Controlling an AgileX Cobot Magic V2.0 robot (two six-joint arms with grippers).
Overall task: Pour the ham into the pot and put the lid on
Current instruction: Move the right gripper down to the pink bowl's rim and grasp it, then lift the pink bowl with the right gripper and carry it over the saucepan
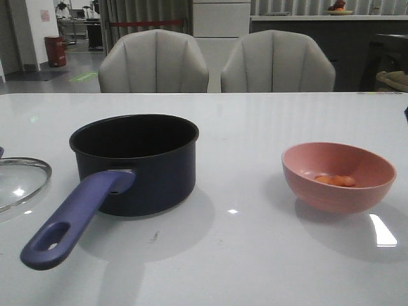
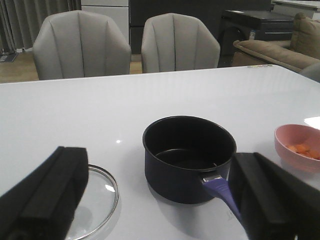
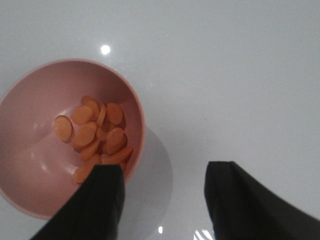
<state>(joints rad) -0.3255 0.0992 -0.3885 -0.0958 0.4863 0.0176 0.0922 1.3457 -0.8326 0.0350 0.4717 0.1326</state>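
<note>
On the white table (image 1: 255,255) we find the pot (image 1: 137,162) standing upright left of centre, its black inside bare and its purple-blue handle (image 1: 73,223) reaching toward the near left; the lid (image 1: 19,182) lies flat just to the pot's left, apart from it; well to the right sits the pink bowl (image 1: 338,175), and the ham (image 3: 97,132) rests inside it as a heap of thin orange slices; our left gripper (image 2: 160,200) is spread wide and holds nothing, near the lid and the pot; our right gripper (image 3: 165,200) hangs over the bowl's rim, likewise parted and empty; two grey chairs (image 1: 217,64) stand at the far edge.
</note>
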